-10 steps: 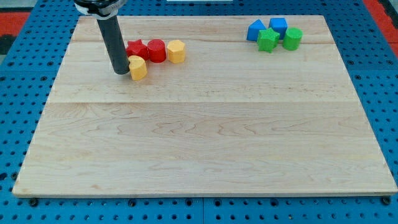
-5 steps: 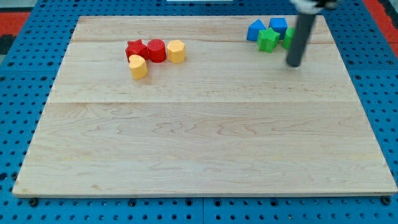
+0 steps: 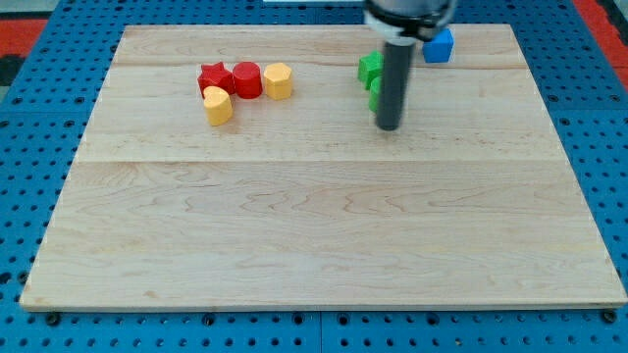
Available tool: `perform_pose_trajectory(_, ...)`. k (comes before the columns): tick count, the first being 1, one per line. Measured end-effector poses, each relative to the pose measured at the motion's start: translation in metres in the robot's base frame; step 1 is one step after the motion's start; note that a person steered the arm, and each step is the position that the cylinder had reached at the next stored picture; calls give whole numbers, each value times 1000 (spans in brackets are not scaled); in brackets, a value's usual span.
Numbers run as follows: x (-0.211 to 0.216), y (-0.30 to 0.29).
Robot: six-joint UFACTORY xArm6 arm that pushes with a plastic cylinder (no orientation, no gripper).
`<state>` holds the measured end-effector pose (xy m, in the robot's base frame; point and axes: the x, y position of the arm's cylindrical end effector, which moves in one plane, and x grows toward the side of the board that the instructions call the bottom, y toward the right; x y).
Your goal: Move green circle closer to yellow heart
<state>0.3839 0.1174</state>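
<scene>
Board (image 3: 324, 235) of pale wood filled most of the view, resting on a blue pegboard surface (image 3: 29, 147). Rod (image 3: 393, 78) stood upright in the upper middle-right of the board, my tip (image 3: 389, 126) on the wood; the arm ends in this plain rod, so nothing opens, closes or grips. Two green blocks lay touching the rod's left side, partly hidden by it: one (image 3: 370, 68) higher, one (image 3: 375, 95) just below it. Could not tell which was the green circle. Blue block (image 3: 439, 45) sat near the view's top, right of the rod. Well apart at upper left: red block (image 3: 215, 77), red cylinder (image 3: 246, 79), yellow block (image 3: 279, 80) in a touching row, with yellow heart (image 3: 217, 106) just below the red block.
</scene>
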Motion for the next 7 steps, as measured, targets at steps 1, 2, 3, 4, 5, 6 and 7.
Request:
perform_pose_trajectory(1,-42,66)
perform_pose_trajectory(2,-63,17)
perform_pose_trajectory(3,-42,-81)
perform_pose_trajectory(4,-20,-137)
perform_pose_trajectory(5,-11,-108)
perform_pose_trajectory(6,-2,-105)
perform_pose_trajectory(7,28,-115)
